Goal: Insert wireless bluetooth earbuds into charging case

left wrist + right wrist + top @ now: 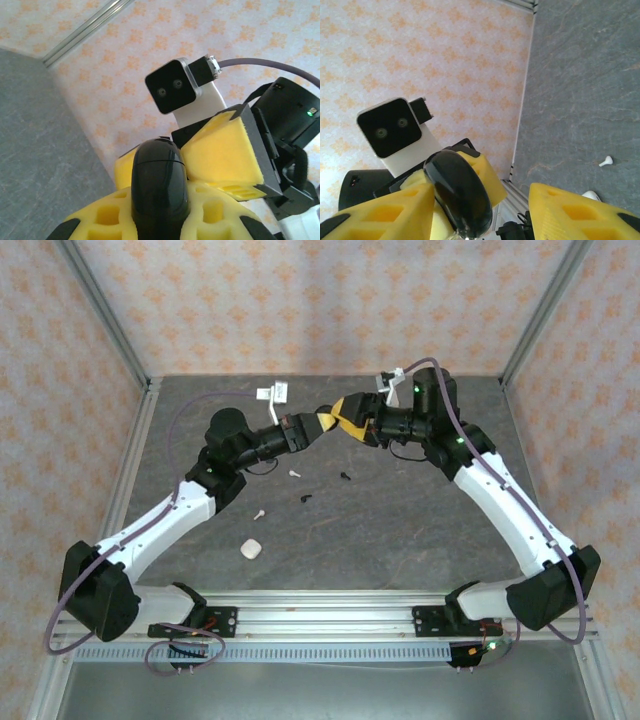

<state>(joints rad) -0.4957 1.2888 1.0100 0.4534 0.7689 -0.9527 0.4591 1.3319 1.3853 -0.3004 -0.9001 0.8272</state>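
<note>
So far none are in: my left end effector is clamped on the black case, my right end effector is closing on it too, and four earbuds lie on the table below the case.

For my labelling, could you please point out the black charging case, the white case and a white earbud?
black charging case [160, 192]: left wrist view, middle of its glossy shell.
white case [250, 549]: top view, its centre.
white earbud [606, 161]: right wrist view, its body.
</note>
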